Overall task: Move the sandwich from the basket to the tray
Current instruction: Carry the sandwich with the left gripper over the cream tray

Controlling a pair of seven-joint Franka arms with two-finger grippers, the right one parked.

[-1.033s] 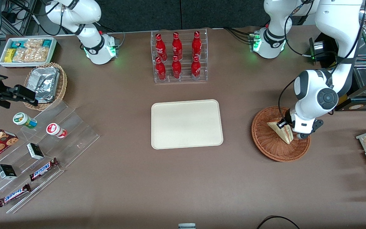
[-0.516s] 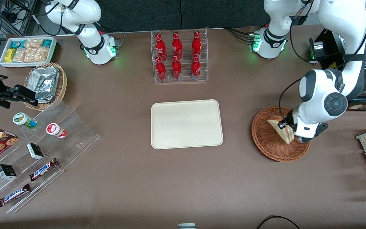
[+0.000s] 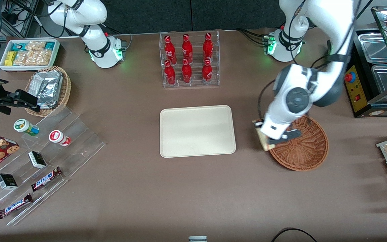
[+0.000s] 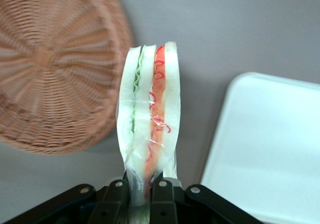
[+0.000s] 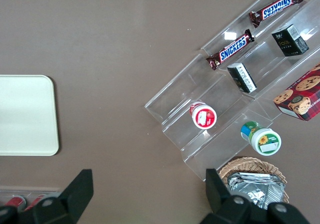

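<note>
The sandwich [image 3: 263, 140] is up off the brown tabletop [image 3: 180, 188], hanging in the air just past the rim of the basket, over the bare strip between basket and tray. Working down by size: the tabletop carries everything; the cream tray [image 3: 197, 131] lies flat in the middle with nothing on it; the reddish-brown wicker basket [image 3: 302, 148] sits toward the working arm's end, and I see nothing lying in it. The white arm leans down over the basket's rim, and its pincer [image 4: 145, 189] is clenched on the sandwich, the two black fingers [image 4: 162, 196] squeezing one end of the wrapped wedge. From the wrist camera the sandwich stands upright out of the fingers, its cut edge facing the lens: pale bread, a green layer and a red layer under clear film, with the basket to one side below it and a corner of the tray to the other.
</note>
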